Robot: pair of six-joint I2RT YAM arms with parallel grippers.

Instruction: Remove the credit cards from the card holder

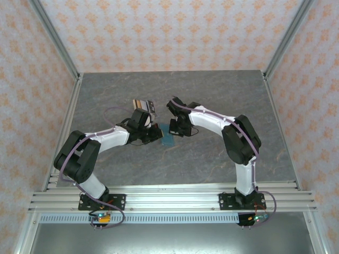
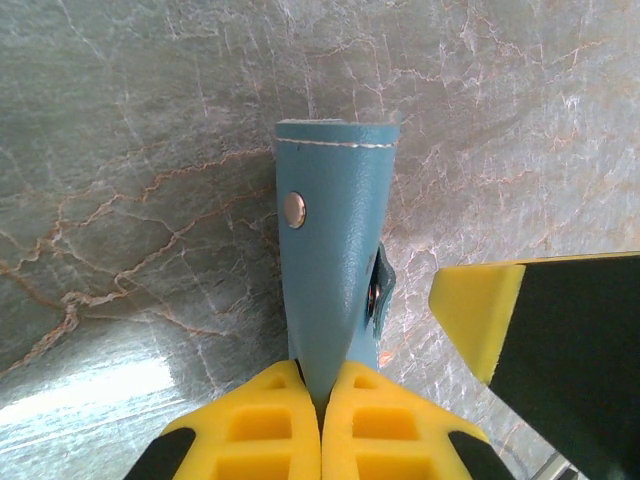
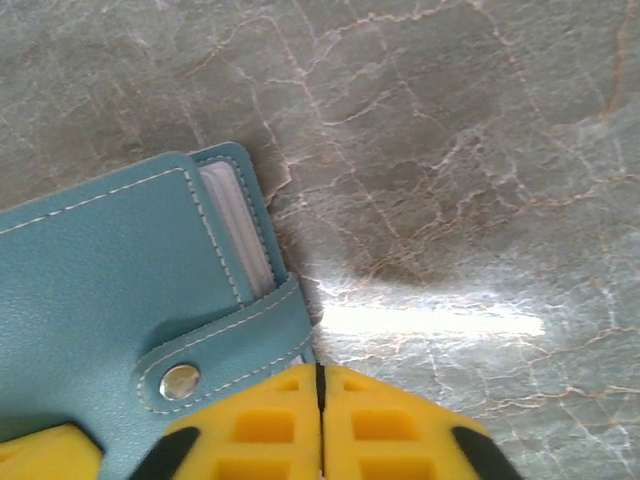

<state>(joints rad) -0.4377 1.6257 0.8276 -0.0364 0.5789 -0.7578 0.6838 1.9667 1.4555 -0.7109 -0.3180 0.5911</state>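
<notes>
A grey desk [image 1: 212,159] with a marbled pattern of pale and rust-coloured veins is seen, and a bright streak of glare is thrown across it in both wrist views. It is enclosed on three sides by walls papered in pale pink with a repeated orange motif: a back wall [image 1: 169,32], a left wall [image 1: 24,106] and a right wall [image 1: 315,106]. An aluminium post is set in each back corner, left [image 1: 55,38] and right [image 1: 287,37]. Along the desk's near edge aluminium rails [image 1: 175,197] are laid side by side, a perforated strip [image 1: 175,217] is fixed below them, and a plain metal sheet [image 1: 175,239] is seen lowest.
</notes>
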